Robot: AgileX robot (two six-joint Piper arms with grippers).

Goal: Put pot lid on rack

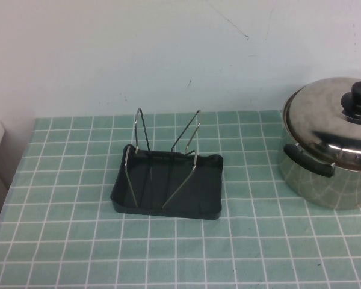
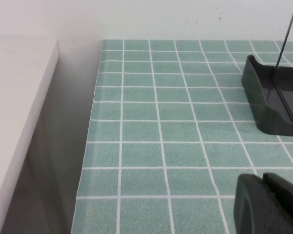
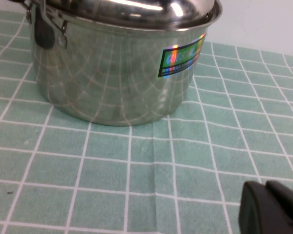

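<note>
The shiny domed pot lid (image 1: 331,123) with a black knob (image 1: 359,96) sits closed on the steel pot (image 1: 322,174) at the right edge of the table. Its rim also shows in the right wrist view (image 3: 136,14). The rack (image 1: 165,162), thin V-shaped wire loops on a dark tray (image 1: 168,208), stands empty at the table's middle; its end shows in the left wrist view (image 2: 273,97). My left gripper (image 2: 266,202) is shut and empty, held above the cloth, in front of the rack and to its left. My right gripper (image 3: 268,207) is shut and empty, near the pot's front.
A green tiled cloth (image 1: 78,241) covers the table. A white wall stands behind. A pale ledge (image 2: 14,122) runs beside the table's left edge with a gap between. The pot has black side handles (image 1: 310,162) and a shiny label (image 3: 180,57).
</note>
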